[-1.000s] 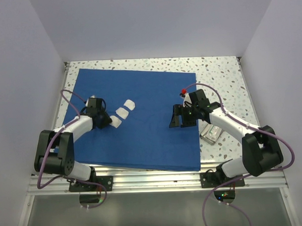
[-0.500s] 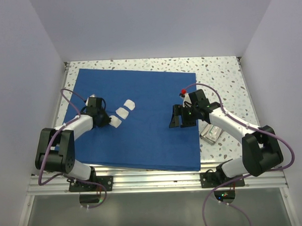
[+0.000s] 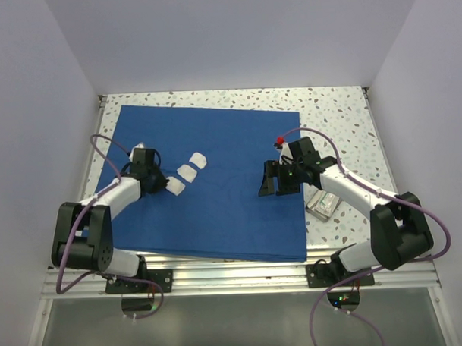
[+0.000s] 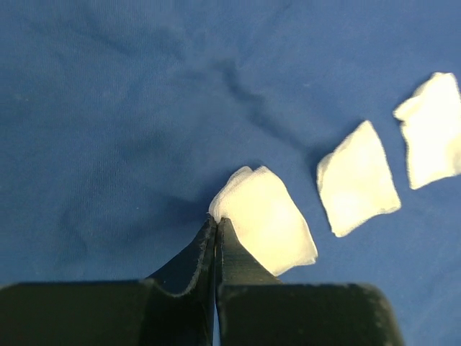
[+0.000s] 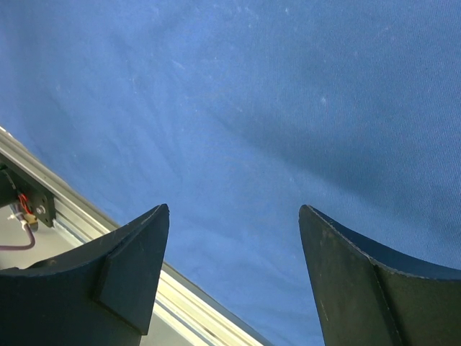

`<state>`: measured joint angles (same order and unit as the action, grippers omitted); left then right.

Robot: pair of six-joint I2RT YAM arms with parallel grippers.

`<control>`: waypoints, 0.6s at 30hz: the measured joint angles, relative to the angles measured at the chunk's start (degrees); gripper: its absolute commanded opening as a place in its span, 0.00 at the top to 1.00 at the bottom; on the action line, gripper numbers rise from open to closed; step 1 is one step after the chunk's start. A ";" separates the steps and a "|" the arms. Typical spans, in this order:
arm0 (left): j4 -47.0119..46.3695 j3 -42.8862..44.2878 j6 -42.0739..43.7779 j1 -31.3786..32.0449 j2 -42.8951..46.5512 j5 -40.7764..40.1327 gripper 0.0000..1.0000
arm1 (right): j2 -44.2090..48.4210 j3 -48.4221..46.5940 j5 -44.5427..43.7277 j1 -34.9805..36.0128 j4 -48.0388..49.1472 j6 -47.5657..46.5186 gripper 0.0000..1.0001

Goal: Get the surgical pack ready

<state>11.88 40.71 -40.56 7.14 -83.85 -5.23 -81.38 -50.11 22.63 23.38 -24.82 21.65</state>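
Pinching at the near corner of the nearest gauze square [image 4: 265, 220], the left claw [image 4: 216, 222] is sitting with its tips pressed together, apparently on a fold of that corner. The gauze is lying on the blue drape [image 3: 232, 211], first in a diagonal row of three running away toward the drape's middle, and it is turning a corner, not an edge, to the claw. It is looking light, soft and floppy, so a corner pinch is probably suiting it. The right claw [image 5: 232, 210] is hovering with its fingers wide apart over bare drape.
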 measured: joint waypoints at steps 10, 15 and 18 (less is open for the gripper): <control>1.57 -4.94 4.87 2.82 21.62 7.45 1.00 | 1.20 -0.35 5.55 3.04 1.20 -2.27 0.04; 1.57 -8.96 5.88 7.04 33.81 17.64 1.00 | 1.84 -1.42 13.11 7.50 5.70 -2.29 0.04; 1.51 -9.55 5.92 10.40 39.12 23.02 1.00 | 1.86 -1.90 17.25 10.49 9.29 -2.38 0.04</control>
<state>13.39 31.16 -34.63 17.54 -44.73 17.78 -79.53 -52.01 39.88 33.87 -15.53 19.27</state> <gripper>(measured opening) 0.010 0.960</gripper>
